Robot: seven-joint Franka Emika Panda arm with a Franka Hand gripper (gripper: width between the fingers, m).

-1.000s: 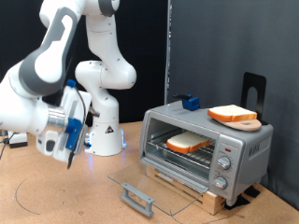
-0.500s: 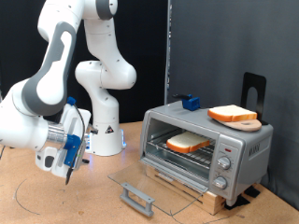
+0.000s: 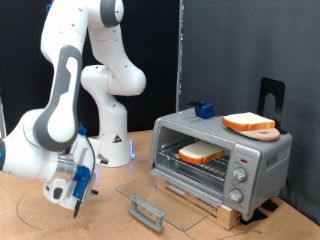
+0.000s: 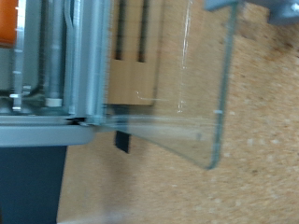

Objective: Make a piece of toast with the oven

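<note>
The work surface was a brown particle-board table (image 3: 250, 228) set before a dark curtain backdrop. The oven (image 3: 222, 156) stood at the exterior view's right on a wooden pallet, its glass door (image 3: 160, 198) lowered flat and open toward the exterior view's left. One piece of toast (image 3: 201, 153) lay inside on the wire rack; a second slice (image 3: 249, 122) rested on a round wooden board on the oven roof, beside a small blue block (image 3: 205, 109). The pincer (image 3: 77, 192) hung low over the table at the exterior view's lower left, well apart from the door, holding nothing visible. Its fingers were fully open. The wrist view showed the door's glass pane (image 4: 177, 93).
</note>
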